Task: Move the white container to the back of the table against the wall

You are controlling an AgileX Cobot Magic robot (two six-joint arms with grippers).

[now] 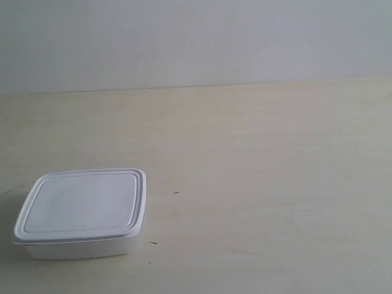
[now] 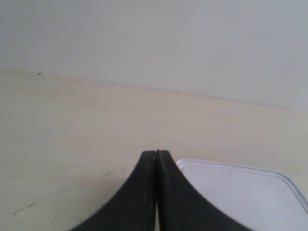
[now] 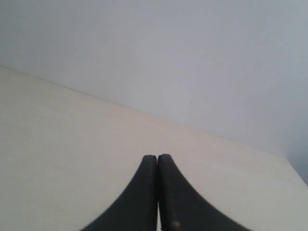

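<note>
White container (image 1: 81, 212) sits lidded on the bench (image 1: 263, 177), near side, well apart from the wall (image 1: 196, 37). Left pincer (image 2: 156, 154), pressed closed and empty, hangs high and back from it, perhaps to push; right pincer (image 3: 157, 157) likewise closed, empty.

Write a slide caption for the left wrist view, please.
Shut left fingers high and back from the lidded white container on the table, wall behind.
</note>
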